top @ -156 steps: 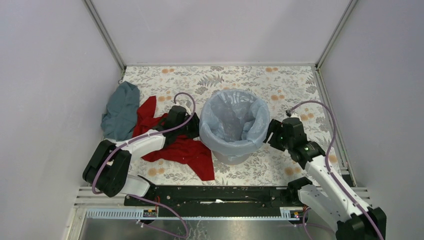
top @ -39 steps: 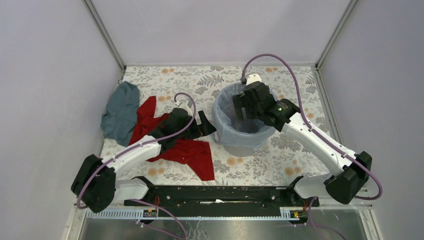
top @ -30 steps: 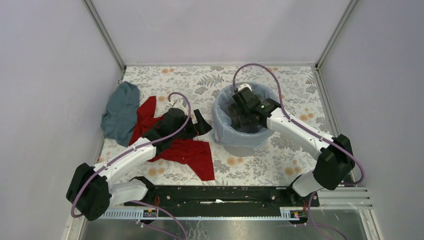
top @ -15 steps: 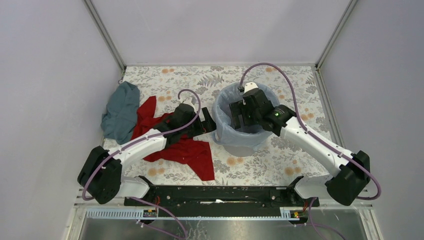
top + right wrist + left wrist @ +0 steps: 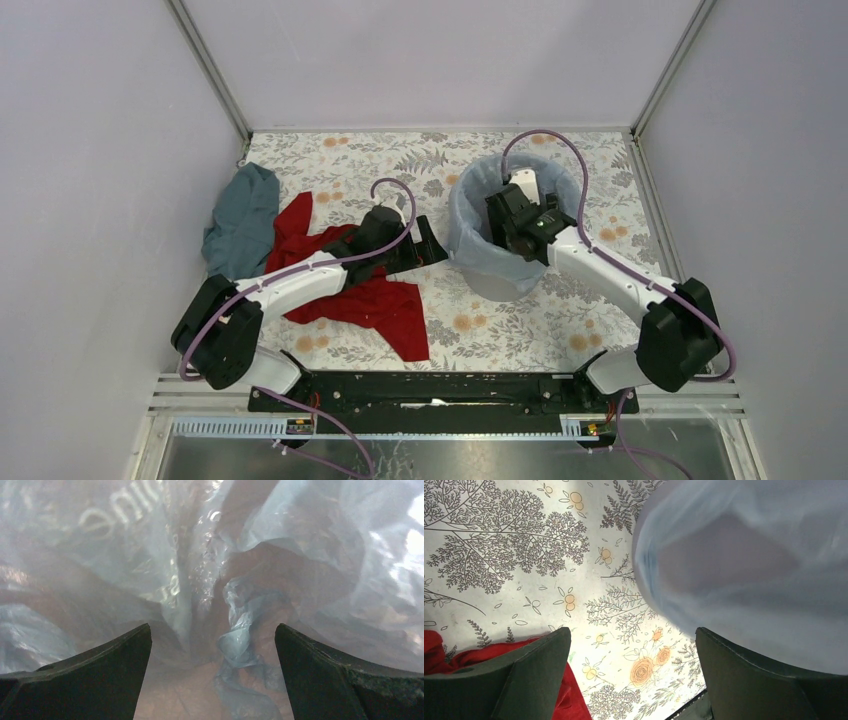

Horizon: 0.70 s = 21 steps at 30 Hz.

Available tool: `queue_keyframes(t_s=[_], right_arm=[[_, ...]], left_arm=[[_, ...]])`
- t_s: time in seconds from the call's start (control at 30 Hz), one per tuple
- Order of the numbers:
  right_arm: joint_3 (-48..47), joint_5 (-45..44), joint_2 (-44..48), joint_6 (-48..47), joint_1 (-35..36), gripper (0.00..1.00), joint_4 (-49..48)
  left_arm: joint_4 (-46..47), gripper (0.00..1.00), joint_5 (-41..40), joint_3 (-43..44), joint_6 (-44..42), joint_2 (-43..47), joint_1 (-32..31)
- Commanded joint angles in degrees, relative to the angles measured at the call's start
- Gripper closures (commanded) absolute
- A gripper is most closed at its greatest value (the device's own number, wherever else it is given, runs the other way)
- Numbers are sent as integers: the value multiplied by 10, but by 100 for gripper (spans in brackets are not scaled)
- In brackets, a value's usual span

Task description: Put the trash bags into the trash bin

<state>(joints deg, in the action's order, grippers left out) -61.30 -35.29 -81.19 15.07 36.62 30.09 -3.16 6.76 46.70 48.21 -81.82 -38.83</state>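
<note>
Both grippers have their fingers spread wide and hold nothing. Our right gripper is down inside the trash bin, facing the crumpled trash bag that lines it and folds over the rim. Our left gripper hovers just beside the bin's left wall, near the red cloth. We judge we should press the loose film gently toward the bottom and steady the bin from the left so it does not tip.
</note>
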Motion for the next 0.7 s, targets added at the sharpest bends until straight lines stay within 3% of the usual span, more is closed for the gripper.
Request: queue_keyframes(t_s=[0.0,0.1,0.17,0.33,0.47,0.67], right_arm=[[-20,18,-20,-2,-16,0,10],[-8,193,-3,-6,-16,0,-29],[0,252,-8,4,-16,0,-48],[-24,224,-84,16,-18,0,-10],[-32,268,-128,12,-28,0,-10],[-73,270,-112,3,-36,0,30]], left_arm=[[22,1,-11,17,-7,18,-3],[21,1,-16,15,-10,21,-3],[20,1,-17,18,-12,22,-3],[16,1,-9,29,-16,19,-3],[10,1,-17,30,-22,29,-3],[-26,1,-36,48,-47,37,-2]])
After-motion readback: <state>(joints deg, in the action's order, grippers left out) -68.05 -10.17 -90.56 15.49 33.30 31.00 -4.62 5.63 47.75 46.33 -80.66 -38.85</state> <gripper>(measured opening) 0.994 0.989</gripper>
